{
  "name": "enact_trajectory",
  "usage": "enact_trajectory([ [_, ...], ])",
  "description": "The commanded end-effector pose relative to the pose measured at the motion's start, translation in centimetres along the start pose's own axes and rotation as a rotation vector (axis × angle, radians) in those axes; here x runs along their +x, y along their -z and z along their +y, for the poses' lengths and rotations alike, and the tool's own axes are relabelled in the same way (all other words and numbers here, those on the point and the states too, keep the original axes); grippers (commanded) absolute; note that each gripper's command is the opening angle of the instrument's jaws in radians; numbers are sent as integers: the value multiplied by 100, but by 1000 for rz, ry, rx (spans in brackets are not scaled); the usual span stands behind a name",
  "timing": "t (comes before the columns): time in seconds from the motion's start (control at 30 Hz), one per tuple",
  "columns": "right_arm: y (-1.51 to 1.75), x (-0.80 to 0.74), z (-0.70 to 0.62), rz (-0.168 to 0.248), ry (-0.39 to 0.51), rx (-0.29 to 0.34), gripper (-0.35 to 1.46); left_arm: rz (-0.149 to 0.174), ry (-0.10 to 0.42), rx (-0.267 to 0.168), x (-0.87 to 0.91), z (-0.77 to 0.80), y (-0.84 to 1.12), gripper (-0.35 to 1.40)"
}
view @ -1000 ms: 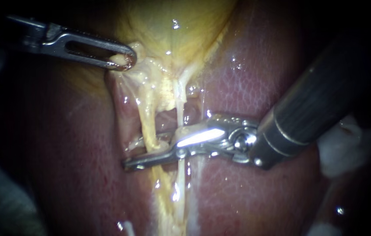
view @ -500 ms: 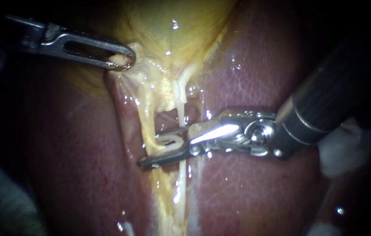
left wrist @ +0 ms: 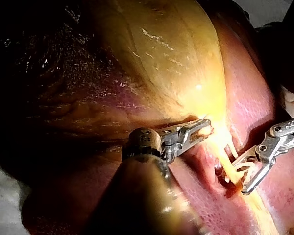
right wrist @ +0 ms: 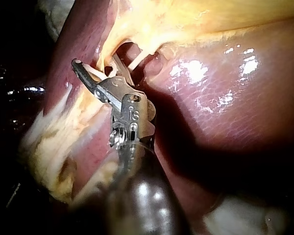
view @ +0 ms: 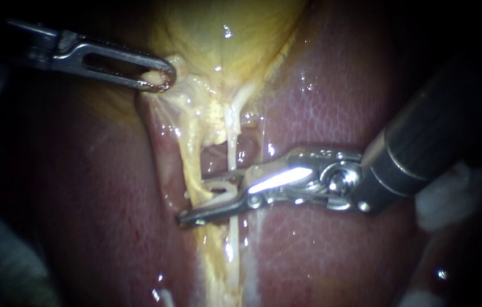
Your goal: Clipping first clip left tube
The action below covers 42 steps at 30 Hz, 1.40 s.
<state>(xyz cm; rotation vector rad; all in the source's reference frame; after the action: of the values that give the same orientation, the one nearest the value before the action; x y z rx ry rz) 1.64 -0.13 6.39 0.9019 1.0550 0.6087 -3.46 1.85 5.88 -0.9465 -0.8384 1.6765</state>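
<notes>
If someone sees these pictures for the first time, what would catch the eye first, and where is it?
First, the bright silver right instrument lying across the dark red liver, its jaws open with a small white clip between them, beside the pale yellow left tube. Then the slotted metal left instrument, higher up, its jaws shut on pale yellow tissue at the foot of the yellow gallbladder.

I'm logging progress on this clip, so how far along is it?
Done: the left instrument holds the pale tissue below the gallbladder stretched, and the tubes stand exposed. In hand: the right instrument, jaws open, straddles the left tube with a clip between them. Left: squeezing the clip shut on that tube, then backing away.
</notes>
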Motion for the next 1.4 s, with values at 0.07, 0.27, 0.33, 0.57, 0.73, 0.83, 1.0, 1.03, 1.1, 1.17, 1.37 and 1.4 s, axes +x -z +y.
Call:
enact_trajectory([
  [0.07, 0, -1, 1, 6, 0, 10, 50, 0, 0, 0, 0, 0, 0, -35],
  [0.27, 0, -1, 1, 13, 2, 53, 49, 0, 0, -1, 0, 0, 0, -35],
  [0.33, 0, -1, 2, 29, 4, 73, 49, 0, 0, -1, 0, 0, 1, -35],
  [0.57, -1, -4, 7, 67, -23, 150, 48, 1, 0, 1, 0, 0, 1, -35],
  [0.73, -7, -8, 9, 96, -36, 201, 48, 2, 0, 1, 0, 0, 1, -35],
  [0.83, -11, -11, 9, 108, -40, 237, 48, 2, 0, 1, 0, 0, 1, -35],
  [1.0, -19, -14, 10, 127, -37, 283, 47, 2, 0, 2, 0, 0, 1, -35],
  [1.03, -21, -14, 10, 133, -37, 288, 47, 2, 0, 2, 0, 0, 1, -35],
  [1.1, -25, -14, 10, 138, -37, 291, 47, 2, 0, 2, 0, 0, 1, -35],
  [1.17, -28, -14, 10, 140, -36, 292, 47, 2, 0, 2, 0, 0, 0, -35],
  [1.37, -35, -12, 9, 158, -36, 302, 46, 2, 0, 2, 0, 0, 0, -35],
  [1.4, -36, -12, 8, 158, -36, 302, 46, 2, 0, 2, 0, 0, 0, -35],
])
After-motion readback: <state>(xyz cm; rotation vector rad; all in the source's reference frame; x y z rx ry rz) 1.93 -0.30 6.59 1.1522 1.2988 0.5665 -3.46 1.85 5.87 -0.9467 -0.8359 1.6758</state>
